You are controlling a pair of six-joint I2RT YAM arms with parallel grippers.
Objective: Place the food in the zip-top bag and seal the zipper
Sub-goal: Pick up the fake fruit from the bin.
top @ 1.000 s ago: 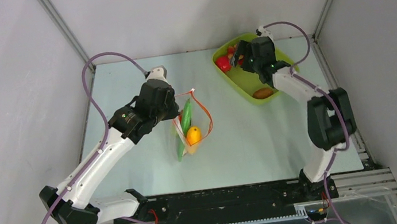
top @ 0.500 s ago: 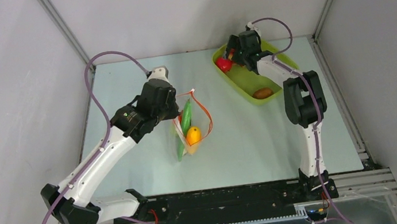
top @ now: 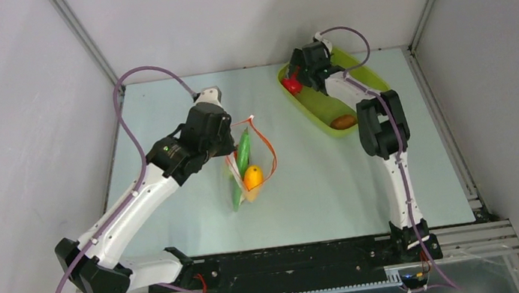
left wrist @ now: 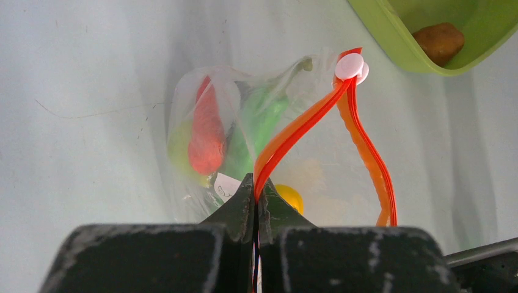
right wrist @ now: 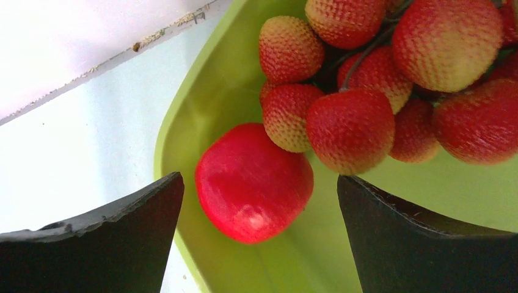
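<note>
The clear zip-top bag (top: 247, 165) lies mid-table with its mouth open. It holds a green bean (top: 243, 152), an orange mango (top: 253, 177) and, in the left wrist view, a red chili pepper (left wrist: 206, 135). My left gripper (left wrist: 256, 186) is shut on the orange-red zipper strip (left wrist: 305, 122) beside the mouth; the white slider tab (left wrist: 350, 66) sits at the far end. My right gripper (right wrist: 259, 213) is open over the lime-green tray (top: 309, 106), its fingers either side of the red apple (right wrist: 253, 181), not touching. The red lychees (right wrist: 391, 91) lie just beyond it. A brown potato (top: 343, 122) lies in the tray.
The tray's near wall (right wrist: 183, 140) runs under my right gripper's left finger. Grey enclosure walls and metal posts (top: 83, 41) close in the table at back and sides. The left arm (top: 136, 208) stretches across the table's left half.
My right arm has shifted a little to the left over the tray's far end, where the apple lies. The left gripper and the bag have not moved.
</note>
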